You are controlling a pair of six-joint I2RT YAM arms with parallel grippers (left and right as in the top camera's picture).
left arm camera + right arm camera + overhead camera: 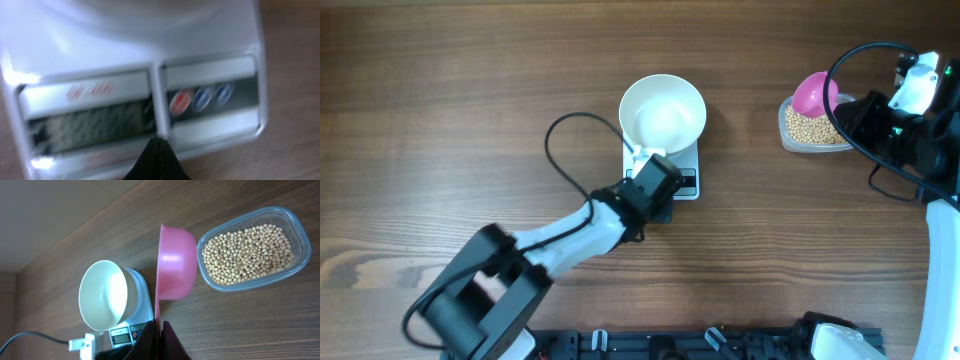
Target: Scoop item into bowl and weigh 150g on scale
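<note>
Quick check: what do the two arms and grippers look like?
Left arm: white links, black joints, looping black cable. Right arm: black and white housings, small green light, black cable loop. Left gripper and right gripper end in black tapered fingers.

Even, bright light from above fills the overhead view, which is sharp except for the motion-blurred left arm, with only faint soft shadows on the brown wooden table and a washed-out glare inside the round white bowl. The left wrist view is heavily blurred: the flat white square scale shows a smeared grey display, its coloured buttons are streaks, and a blown-out patch sits at its left edge. The right wrist view is crisp on the small tan-yellow beans, with a white highlight on the small pink plastic scoop and the bowl's inside overexposed.
</note>
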